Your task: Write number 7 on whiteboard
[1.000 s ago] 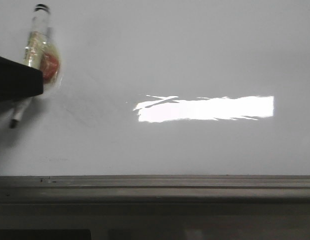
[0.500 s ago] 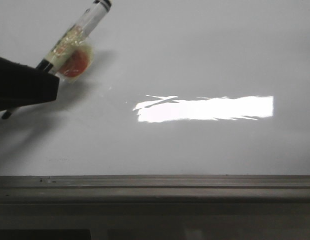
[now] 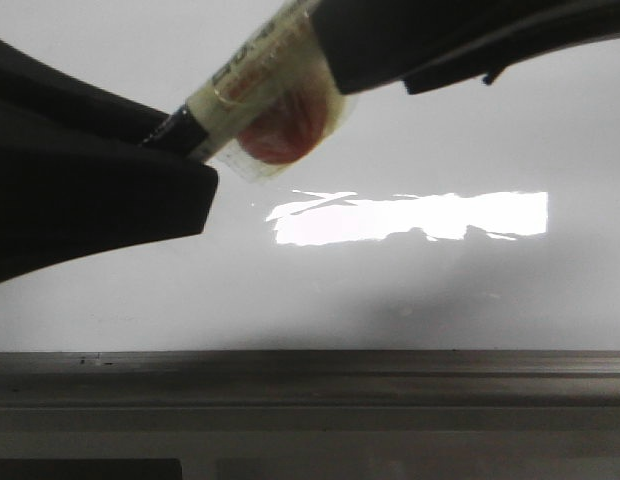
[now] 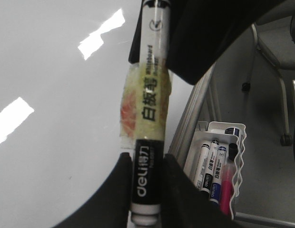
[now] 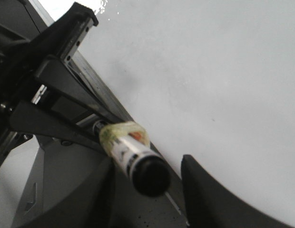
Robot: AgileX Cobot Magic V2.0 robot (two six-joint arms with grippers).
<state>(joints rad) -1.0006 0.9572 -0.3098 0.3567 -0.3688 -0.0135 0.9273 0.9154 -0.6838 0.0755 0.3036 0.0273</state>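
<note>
Left hand [image 4: 146, 166] was clamped on the black end of a white whiteboard marker with yellowish tape and a red spot [image 4: 150, 99]. The marker angled up across the large glossy white whiteboard [image 3: 440, 290], above its bright glare patch [image 3: 410, 217] and grey metal bottom rail [image 3: 310, 375]. Right hand [image 5: 147, 173] straddled the marker's other end, fingers [image 5: 204, 185] apart. No number 7 stroke was visible on the board. A white tray of spare markers [image 4: 219, 171] sat beside the board's edge.
</note>
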